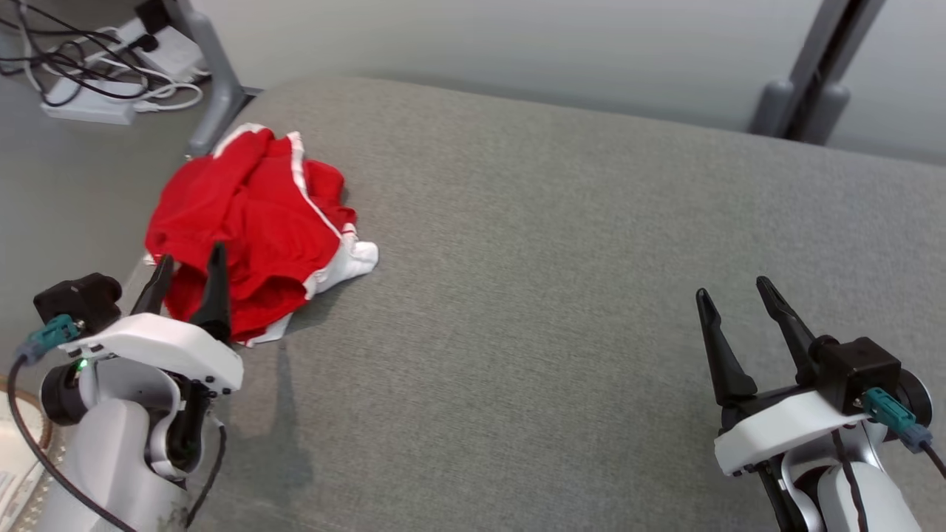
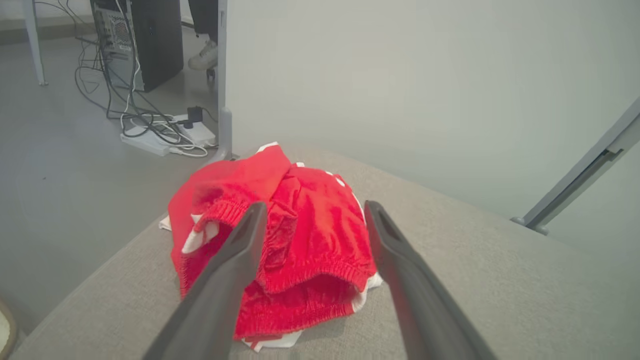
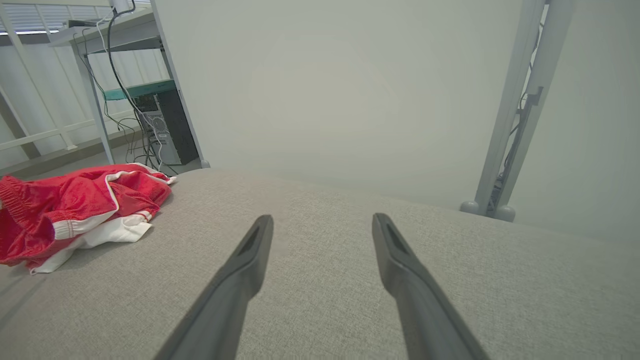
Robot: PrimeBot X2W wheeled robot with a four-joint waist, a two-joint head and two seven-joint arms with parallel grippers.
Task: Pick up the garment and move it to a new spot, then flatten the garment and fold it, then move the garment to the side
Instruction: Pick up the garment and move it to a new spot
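Red garment crumpled, upper left of frame, near table edge. Left gripper released, aimed at waistband, contact unclear; probably lining up pick. Right gripper released, lower right, well apart, holding nothing.

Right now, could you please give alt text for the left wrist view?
A crumpled red garment with white trim lies on a grey padded surface, seen between the fingers of the open left gripper. Floor cables lie beyond.
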